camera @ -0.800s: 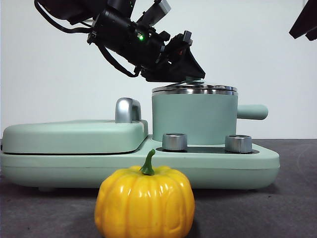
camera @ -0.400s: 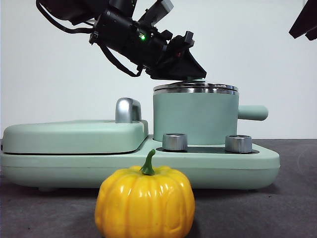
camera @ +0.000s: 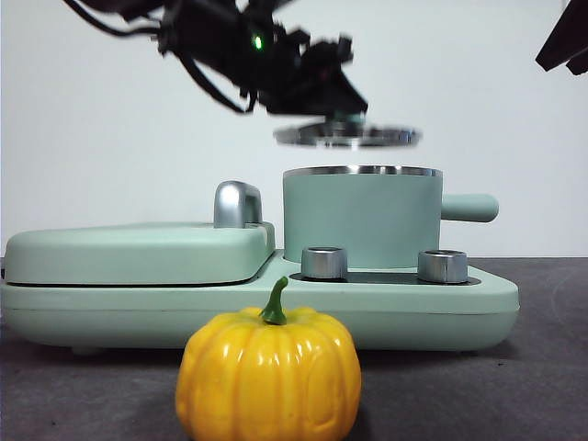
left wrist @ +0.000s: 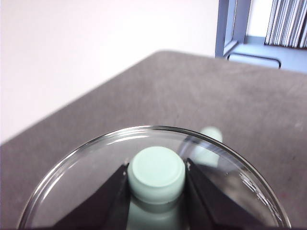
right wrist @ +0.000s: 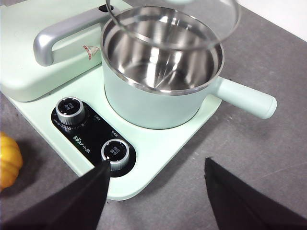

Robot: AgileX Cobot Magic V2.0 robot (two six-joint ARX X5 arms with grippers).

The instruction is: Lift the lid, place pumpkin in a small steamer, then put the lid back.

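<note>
My left gripper [camera: 342,118] is shut on the mint-green knob [left wrist: 156,172] of the clear glass lid [camera: 347,136] and holds it level, a little above the small steamer [camera: 361,219]. The lid's rim also shows in the right wrist view [right wrist: 225,33]. The small steamer is open, with a bare steel inside [right wrist: 160,52], and its side handle [right wrist: 247,98] points right. The yellow-orange pumpkin [camera: 267,372] stands on the table in front of the appliance; its edge shows in the right wrist view [right wrist: 8,160]. My right gripper [right wrist: 153,191] is open and empty, above the appliance's front corner.
The wide mint-green appliance base [camera: 478,299] carries two silver knobs [camera: 323,262] and a flat griddle cover [camera: 138,250] with a steel handle [camera: 236,203] on the left. Grey table lies around it. The right arm shows as a black tip [camera: 565,41] at the top right.
My left gripper has lifted the lid straight up off the small steamer, which now stands open. The pumpkin and the right arm have not moved.
</note>
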